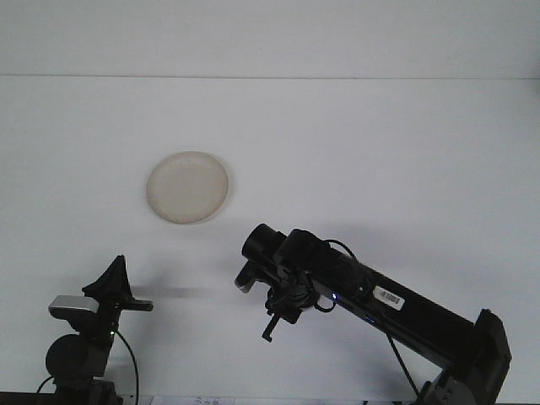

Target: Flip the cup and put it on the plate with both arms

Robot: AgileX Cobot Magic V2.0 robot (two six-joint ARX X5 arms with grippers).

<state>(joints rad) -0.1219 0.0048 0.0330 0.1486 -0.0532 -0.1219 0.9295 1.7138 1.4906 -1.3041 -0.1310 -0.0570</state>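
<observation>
A round cream plate (187,187) lies flat on the white table (380,152), left of centre. My right arm reaches in from the lower right, and its gripper (250,272) hangs over the table below and to the right of the plate. Nothing shows at that gripper's tip. My left gripper (114,283) rests low at the bottom left, well below the plate, with nothing seen in it.
A dark cable loops under the right wrist (291,304). The table's far edge meets the white wall (270,34) along a line near the top.
</observation>
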